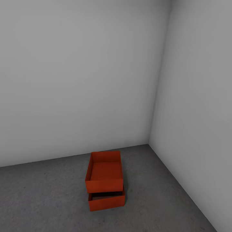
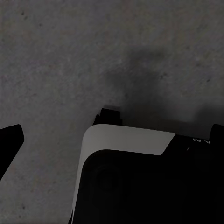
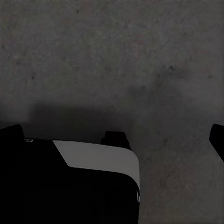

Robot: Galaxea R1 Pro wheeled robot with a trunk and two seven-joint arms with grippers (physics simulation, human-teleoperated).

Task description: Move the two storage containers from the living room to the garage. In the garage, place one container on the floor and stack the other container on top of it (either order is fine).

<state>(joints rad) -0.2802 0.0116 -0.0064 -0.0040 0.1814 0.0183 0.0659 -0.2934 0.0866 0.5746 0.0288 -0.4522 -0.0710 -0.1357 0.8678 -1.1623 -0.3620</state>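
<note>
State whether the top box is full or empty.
Empty: the upper box shows its bare red bottom, resting on the lower box.

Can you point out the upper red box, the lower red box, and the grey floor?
Upper storage container (image 1: 105, 170): head view, on its inner bottom.
Lower storage container (image 1: 107, 203): head view, on its front wall.
Floor (image 1: 42, 196): head view, bare patch left of the boxes.

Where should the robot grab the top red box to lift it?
Probably by a thin side wall of the top box, coming from above: it is open-topped, sits shifted back on the bottom box, and its rims stand clear on the grey floor.
</note>
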